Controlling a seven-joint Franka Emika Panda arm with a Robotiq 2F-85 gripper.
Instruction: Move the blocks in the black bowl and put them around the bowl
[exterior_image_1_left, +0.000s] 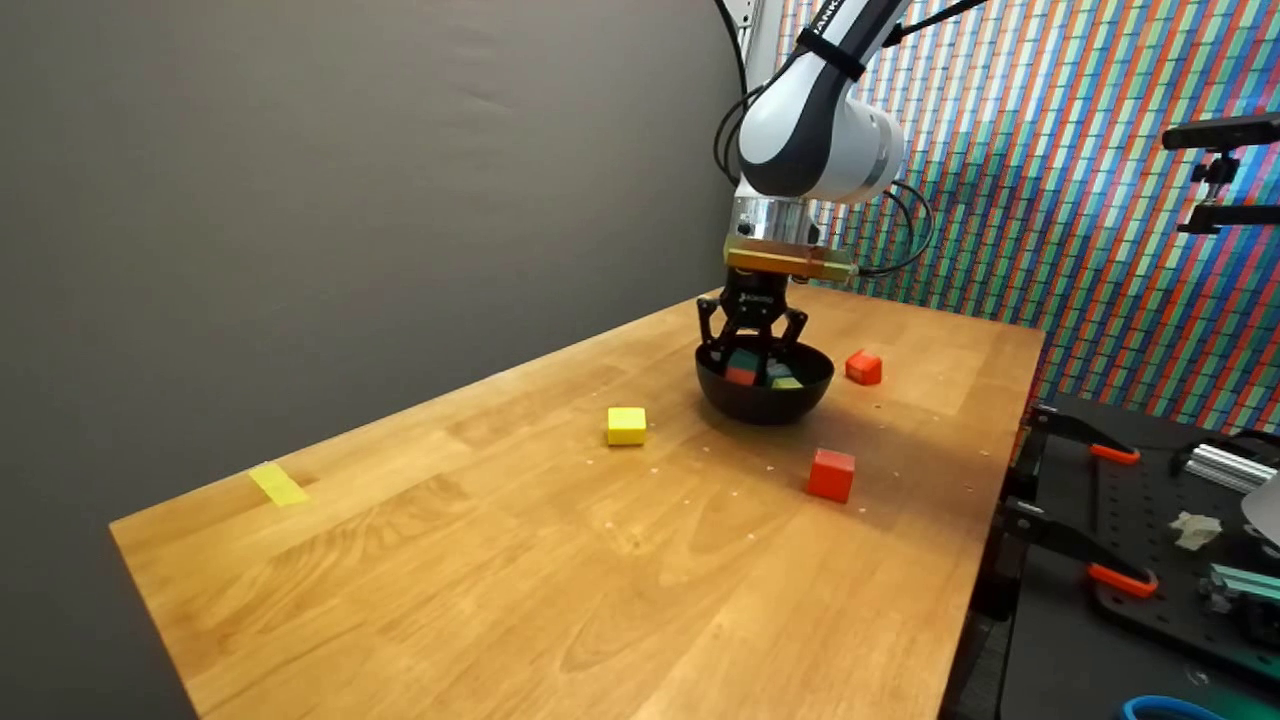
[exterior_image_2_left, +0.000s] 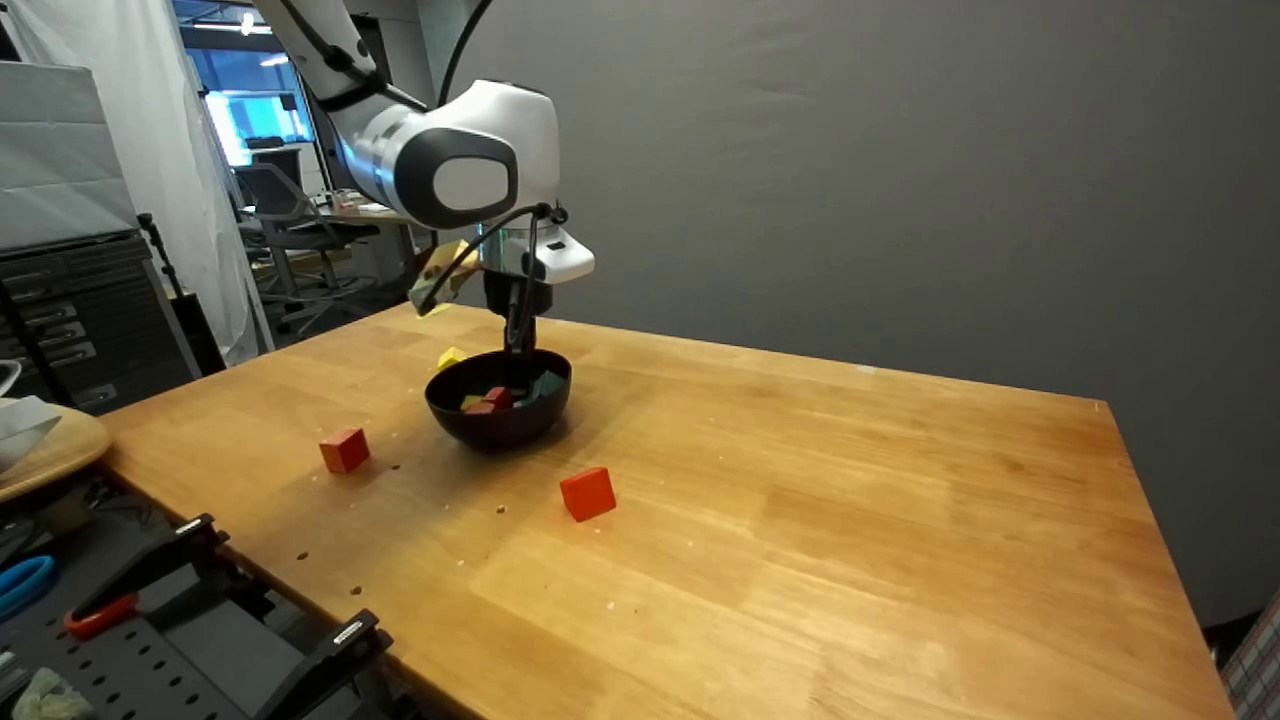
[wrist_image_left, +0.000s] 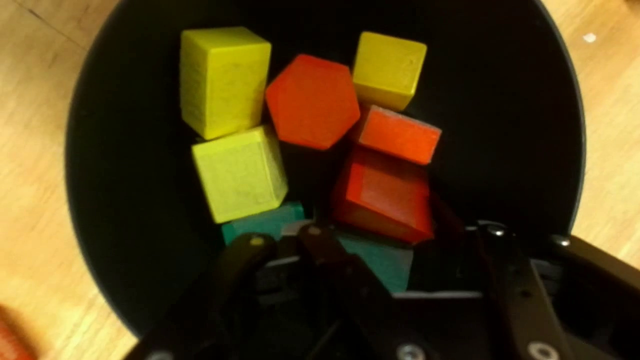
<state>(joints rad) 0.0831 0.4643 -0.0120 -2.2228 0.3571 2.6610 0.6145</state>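
1. Blocks (wrist_image_left: 240, 172) of yellow, red and green lie close together inside the glossy black bowl (exterior_image_1_left: 765, 408), which stands upright on the wooden worktop (exterior_image_1_left: 560, 600).
2. Looking down from the wrist view, I make out three yellow ones in the bowl, two at the left and one towards the upper right. Between them sits a red block (wrist_image_left: 315, 102) with a six-sided outline, and more red shows just beside it. Some green (wrist_image_left: 265, 222) appears lower, partly hidden by the claw (wrist_image_left: 404, 231).
3. That claw reaches down into the bowl, its fingers apart with green showing between them; whether they press on any block, I cannot tell.
4. Outside the bowl, three more rest on the worktop: a yellow cube (exterior_image_1_left: 626, 427), a nearer red cube (exterior_image_1_left: 831, 475) and a farther red cube (exterior_image_1_left: 863, 367), each apart from the others.
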